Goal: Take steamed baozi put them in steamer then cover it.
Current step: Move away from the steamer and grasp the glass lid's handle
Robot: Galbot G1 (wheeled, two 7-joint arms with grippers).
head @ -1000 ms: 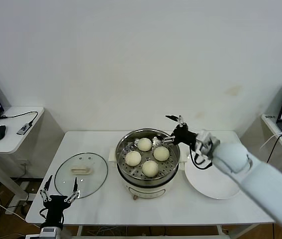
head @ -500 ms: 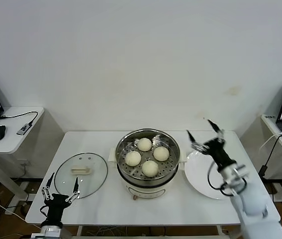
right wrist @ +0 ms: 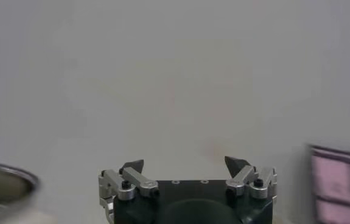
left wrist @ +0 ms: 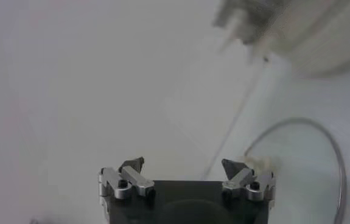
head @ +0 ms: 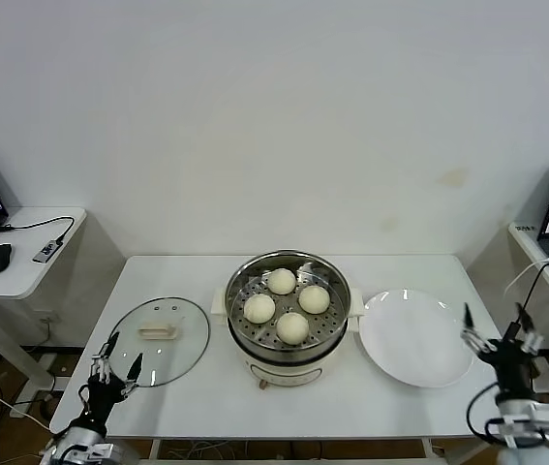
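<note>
Steamer (head: 288, 325) is seen at the middle of the white table (head: 206, 397), uncovered, its steel rim resting on a cream-white base. Just to its right, close to the side handle, the flat white plate (head: 416, 337) is laid bare on the table. To its left, apart from the pot, the glass lid (head: 158, 340) is set flat with its pale handle facing up; part of its rim is also caught in the left wrist view (left wrist: 330, 146). Four steamed baozi (head: 292, 327) are held on the perforated tray inside the pot, arranged in a loose ring and not stacked. The right gripper (head: 499, 334) is positioned off the table's right edge, beside the plate, with its fingers spread and nothing between them. The left gripper (head: 117, 356) is found at the near left edge, just by the lid's rim, likewise spread and empty.
</note>
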